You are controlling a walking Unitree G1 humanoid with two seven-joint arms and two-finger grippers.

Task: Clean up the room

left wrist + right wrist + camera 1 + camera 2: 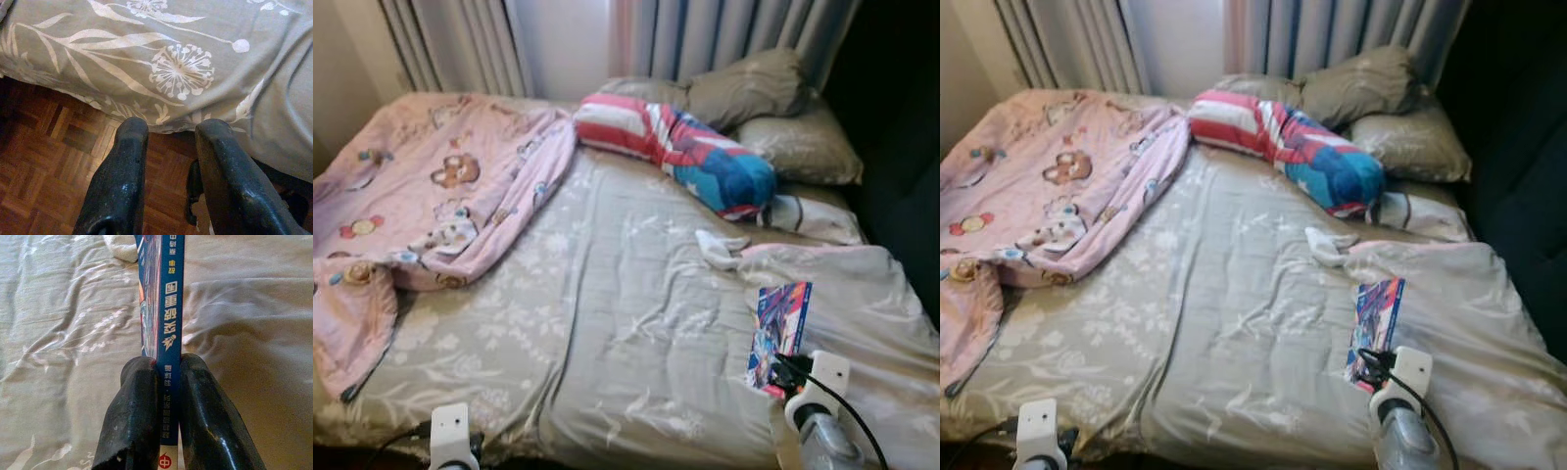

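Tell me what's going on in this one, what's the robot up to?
The robot stands at the foot of a bed, tidying. Its right gripper has its fingers shut on the spine of a blue book, held over the grey cover on the bed's right side. The left gripper hangs open by the bed's edge above the wooden floor. A pink blanket lies crumpled on the left, with pillows and a white sock farther up.

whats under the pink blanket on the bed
The pink blanket lies crumpled over the grey floral duvet, which shows along its right and lower edges. Whatever else may lie beneath the pink folds is covered and cannot be seen.
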